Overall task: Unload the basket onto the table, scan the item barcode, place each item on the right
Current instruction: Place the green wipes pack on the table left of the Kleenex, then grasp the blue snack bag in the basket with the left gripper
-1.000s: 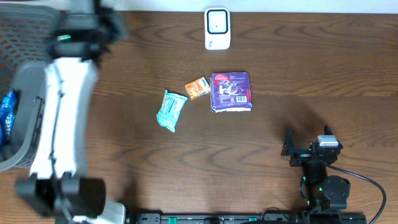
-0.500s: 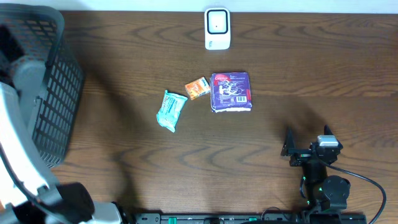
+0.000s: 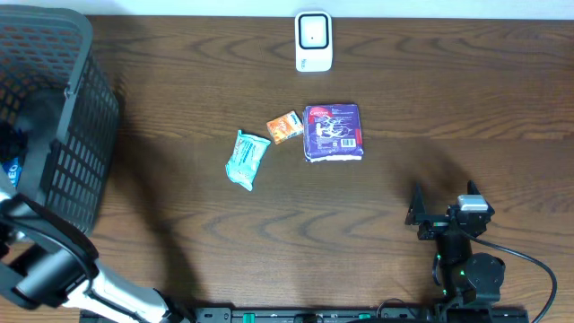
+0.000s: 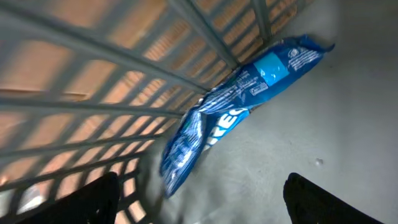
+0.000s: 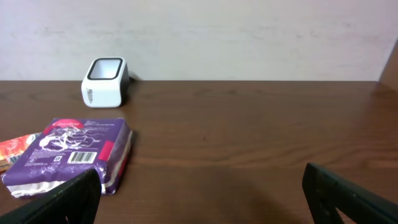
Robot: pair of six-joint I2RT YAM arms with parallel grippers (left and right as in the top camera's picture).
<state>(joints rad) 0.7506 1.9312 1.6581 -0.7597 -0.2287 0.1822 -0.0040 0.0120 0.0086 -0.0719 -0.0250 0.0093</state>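
Lying on the grey floor of the black mesh basket (image 3: 85,135): blue packet (image 4: 236,106), whole in the left wrist view, only a sliver overhead. Left gripper (image 4: 205,194) above it, fingers wide apart, empty. Dark wood table (image 3: 448,108), pale wall (image 5: 249,31) behind. Mid-table: teal packet (image 3: 247,159), orange packet (image 3: 284,126), purple pack (image 3: 333,132) barcode up; white scanner (image 3: 313,40) at the far edge. Right gripper (image 5: 208,196) spread wide, empty.
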